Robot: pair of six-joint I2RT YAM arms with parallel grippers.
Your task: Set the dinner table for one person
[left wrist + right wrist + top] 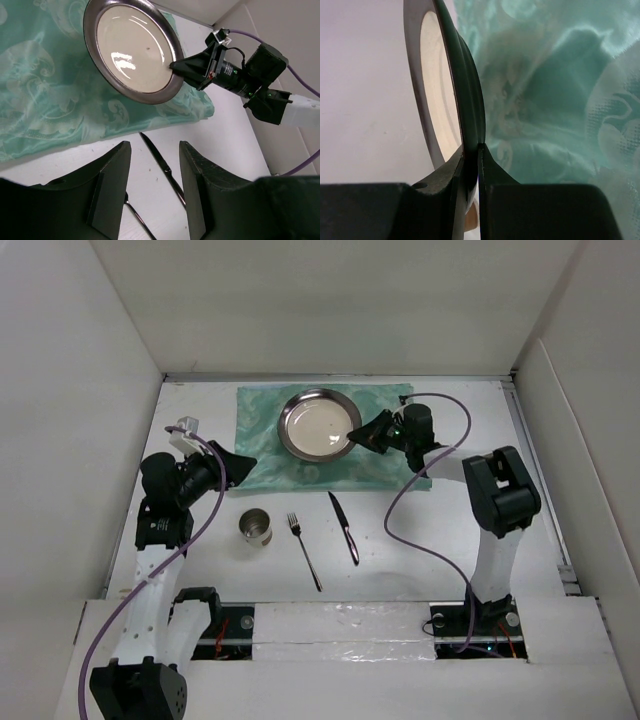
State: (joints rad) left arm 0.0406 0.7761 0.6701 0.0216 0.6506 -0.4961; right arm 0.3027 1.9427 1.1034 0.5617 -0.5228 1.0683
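White dinner table [420, 540] is carrying a green mat [260, 445] at its far side; a metal plate [300, 452] is held above it; right gripper [355, 437] is pinching the plate's rim; left gripper [249, 460] is hanging agape, empty.

This is a robotics lab test cell, not a home. Plain white panels [70, 390] box in the white dinner table [400, 585] at 9, 12 and 3 o'clock. A left arm [165, 505] and a right arm [500, 500] are bolted to a taped rail [340, 625] at 6 o'clock, trailing purple cables [387, 510]. One homely touch is a green cloth [260, 420] with a metal plate [318, 425] held above it, toward 12 o'clock.
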